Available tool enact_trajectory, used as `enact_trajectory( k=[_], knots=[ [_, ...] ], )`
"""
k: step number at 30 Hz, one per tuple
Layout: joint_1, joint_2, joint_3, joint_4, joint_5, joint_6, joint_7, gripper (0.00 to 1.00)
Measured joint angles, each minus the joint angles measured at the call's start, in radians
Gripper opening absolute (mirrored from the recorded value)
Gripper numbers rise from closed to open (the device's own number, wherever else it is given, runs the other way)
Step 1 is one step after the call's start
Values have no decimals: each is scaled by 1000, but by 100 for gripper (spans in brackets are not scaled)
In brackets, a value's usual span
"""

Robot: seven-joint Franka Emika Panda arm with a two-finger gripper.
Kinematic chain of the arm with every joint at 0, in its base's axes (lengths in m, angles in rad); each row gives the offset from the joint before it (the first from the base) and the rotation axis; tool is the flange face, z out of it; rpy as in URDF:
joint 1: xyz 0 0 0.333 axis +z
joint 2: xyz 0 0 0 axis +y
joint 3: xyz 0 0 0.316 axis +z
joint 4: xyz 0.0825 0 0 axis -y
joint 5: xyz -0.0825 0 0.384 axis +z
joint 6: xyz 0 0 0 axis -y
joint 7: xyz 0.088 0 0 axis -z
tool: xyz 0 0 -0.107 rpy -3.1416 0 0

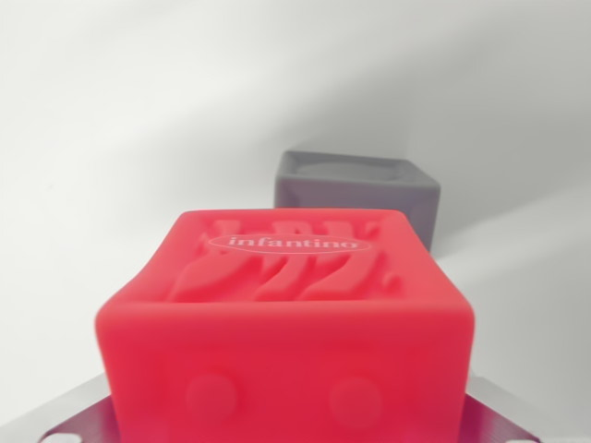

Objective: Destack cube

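A red soft cube [286, 323] with "infantino" embossed on its top face fills the lower middle of the wrist view, very close to the camera. It sits between the two metal fingers [65, 415] of my gripper [282, 411], whose tips show at the bottom left and bottom right corners, pressed against the cube's sides. Behind it, farther away, a grey cube [360, 194] rests on the white surface, apart from the red one. What lies under the red cube is hidden.
A plain white table surface [120, 138] surrounds both cubes. A soft shadow band runs to the right of the grey cube.
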Motion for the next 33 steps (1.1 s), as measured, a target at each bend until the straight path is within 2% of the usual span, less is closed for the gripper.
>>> enact_trajectory(
  k=[13, 26, 29, 33],
  knots=[
    [1, -115, 1, -3, 13, -110, -9, 0],
    [5, -235, 1, 8, 19, -238, -13, 0],
    [4, -234, -2, 16, 19, -242, -16, 0],
    [0, -201, -9, 37, 19, -242, -22, 0]
  ],
)
